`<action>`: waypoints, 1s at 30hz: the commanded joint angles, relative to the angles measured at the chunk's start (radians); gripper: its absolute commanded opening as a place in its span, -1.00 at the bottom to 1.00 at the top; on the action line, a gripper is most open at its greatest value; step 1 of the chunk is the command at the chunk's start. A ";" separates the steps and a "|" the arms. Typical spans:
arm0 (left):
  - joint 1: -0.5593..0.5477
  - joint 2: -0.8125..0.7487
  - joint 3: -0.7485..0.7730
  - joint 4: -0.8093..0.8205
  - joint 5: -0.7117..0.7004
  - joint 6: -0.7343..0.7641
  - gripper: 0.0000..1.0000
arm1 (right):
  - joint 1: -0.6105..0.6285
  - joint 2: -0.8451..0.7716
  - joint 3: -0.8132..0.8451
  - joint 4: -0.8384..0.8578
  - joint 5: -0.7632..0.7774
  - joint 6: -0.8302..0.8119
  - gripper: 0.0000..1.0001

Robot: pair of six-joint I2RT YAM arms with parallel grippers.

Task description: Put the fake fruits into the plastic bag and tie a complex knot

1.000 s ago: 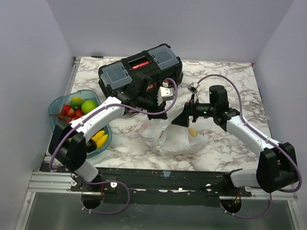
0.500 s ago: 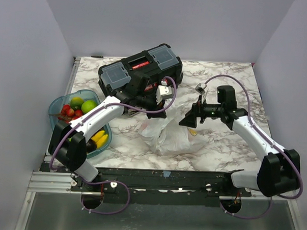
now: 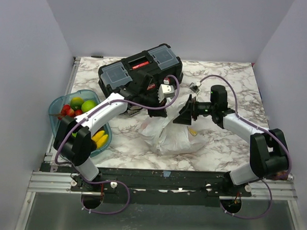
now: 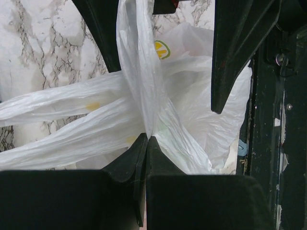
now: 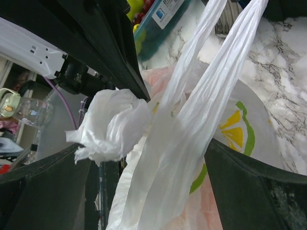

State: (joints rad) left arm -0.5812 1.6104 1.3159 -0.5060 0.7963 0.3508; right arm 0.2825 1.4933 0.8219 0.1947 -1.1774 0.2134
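The plastic bag (image 3: 170, 137) lies on the marble table, its two handle strands pulled up and crossed. My left gripper (image 3: 163, 109) is shut on one strand, pinched at the fingertips in the left wrist view (image 4: 147, 138). My right gripper (image 3: 182, 116) is open, and the bag's strands (image 5: 192, 115) pass between its spread fingers (image 5: 259, 191) without being held. A crumpled tuft of plastic (image 5: 112, 124) hangs by its left finger. Fake fruits (image 3: 76, 107) in green and red, plus yellow ones (image 3: 99, 138), lie in the teal tray. A pale orange shape shows through the bag (image 5: 216, 211).
The black toolbox (image 3: 140, 72) with grey-blue lids stands just behind the left gripper. The teal tray (image 3: 56, 106) sits at the table's left edge. The bag carries a lemon print (image 5: 235, 129). Purple cables loop above both arms.
My right gripper pulled away to the right, then came back left to the bag's strands. My left gripper stayed at about the same height, drawing the strand taut.
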 commanded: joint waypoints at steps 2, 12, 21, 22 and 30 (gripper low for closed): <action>0.005 0.030 0.046 -0.019 -0.007 0.026 -1.00 | 0.014 0.037 -0.015 0.216 -0.044 0.153 0.94; 0.002 0.040 0.057 -0.034 -0.019 0.048 -1.00 | 0.016 0.056 0.002 0.260 -0.023 0.198 0.13; 0.063 -0.070 0.093 -0.111 0.044 0.042 -0.23 | 0.017 0.001 0.013 0.189 -0.007 0.126 -0.99; 0.096 -0.102 0.092 -0.108 0.083 0.033 -0.04 | 0.016 -0.010 0.009 0.186 -0.009 0.118 -0.99; 0.308 -0.117 0.324 -0.347 0.062 0.215 0.47 | 0.023 -0.091 0.014 0.088 -0.057 -0.041 -0.99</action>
State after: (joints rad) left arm -0.3321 1.4681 1.4933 -0.6891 0.8421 0.4408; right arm 0.2951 1.4525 0.8143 0.3496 -1.1931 0.2886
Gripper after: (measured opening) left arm 0.729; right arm 0.012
